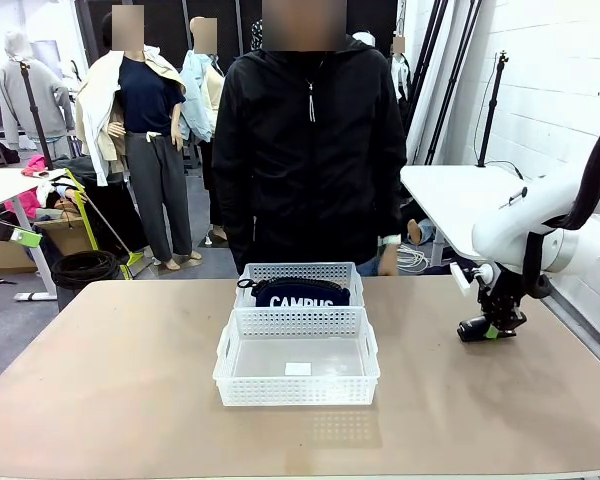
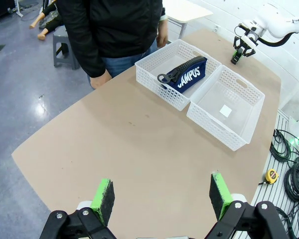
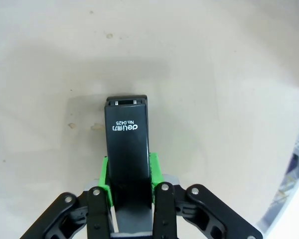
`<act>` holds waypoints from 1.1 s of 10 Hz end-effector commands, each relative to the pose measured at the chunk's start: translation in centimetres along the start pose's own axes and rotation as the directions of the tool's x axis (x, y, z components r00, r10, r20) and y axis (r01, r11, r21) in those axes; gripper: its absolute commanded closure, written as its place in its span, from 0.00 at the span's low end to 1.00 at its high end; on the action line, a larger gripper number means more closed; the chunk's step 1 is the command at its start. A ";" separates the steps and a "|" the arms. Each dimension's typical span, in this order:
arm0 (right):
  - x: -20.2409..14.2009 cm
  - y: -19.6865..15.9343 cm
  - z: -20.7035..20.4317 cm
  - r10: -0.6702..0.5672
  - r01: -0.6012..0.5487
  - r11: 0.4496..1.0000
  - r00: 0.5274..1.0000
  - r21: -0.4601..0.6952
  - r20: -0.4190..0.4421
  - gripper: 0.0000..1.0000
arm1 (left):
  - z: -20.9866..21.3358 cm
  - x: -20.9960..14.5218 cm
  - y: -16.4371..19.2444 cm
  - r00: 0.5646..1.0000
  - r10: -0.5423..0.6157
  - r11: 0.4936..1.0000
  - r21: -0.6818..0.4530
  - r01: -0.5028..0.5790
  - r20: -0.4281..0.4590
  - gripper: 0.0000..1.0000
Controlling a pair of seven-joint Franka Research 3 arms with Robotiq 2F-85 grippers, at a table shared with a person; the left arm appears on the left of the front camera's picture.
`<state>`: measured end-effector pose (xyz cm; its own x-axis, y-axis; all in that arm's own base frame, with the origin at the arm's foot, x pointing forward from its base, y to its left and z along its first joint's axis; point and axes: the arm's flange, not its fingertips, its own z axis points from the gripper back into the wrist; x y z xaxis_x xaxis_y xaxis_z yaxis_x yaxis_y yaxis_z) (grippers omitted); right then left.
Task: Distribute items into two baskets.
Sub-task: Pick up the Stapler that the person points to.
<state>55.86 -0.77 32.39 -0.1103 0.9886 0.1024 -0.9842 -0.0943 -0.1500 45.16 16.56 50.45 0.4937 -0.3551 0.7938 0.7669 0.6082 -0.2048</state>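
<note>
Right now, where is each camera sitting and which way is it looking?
Front: on the robot's side of the table, facing the person; right arm showing.
Left wrist: high above the table, looking down past the open left gripper.
Right wrist: straight down at the right gripper, shut on the stapler.
Front and left wrist both show the baskets and CAMPUS pouch.

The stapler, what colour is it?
Black stapler with white print, clearest in the right wrist view.

"CAMPUS" in white on the navy pouch (image 1: 302, 294); "deli No.0425" on the black stapler (image 3: 127, 149).
</note>
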 end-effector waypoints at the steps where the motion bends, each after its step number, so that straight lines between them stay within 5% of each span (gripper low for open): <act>1: 2.4 -0.8 3.8 -0.030 0.030 1.000 0.997 -0.004 -0.073 0.95 | 0.0 0.0 -0.2 1.000 0.007 1.000 0.010 -0.007 0.016 0.00; 7: 5.2 -2.3 17.2 -0.197 0.199 0.980 0.977 0.006 -0.083 0.95 | 0.0 0.0 -0.2 1.000 0.007 1.000 0.010 -0.007 0.016 0.00; 11: 4.9 0.2 23.0 -0.290 0.295 0.955 0.951 0.029 -0.105 0.95 | 0.0 0.0 -0.2 1.000 0.007 1.000 0.010 -0.007 0.016 0.00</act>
<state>52.69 1.52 54.61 0.1399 0.9876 0.0708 -0.9838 0.1467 -0.1031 45.15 16.58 50.45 0.4939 -0.3549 0.7938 0.7666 0.6086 -0.2048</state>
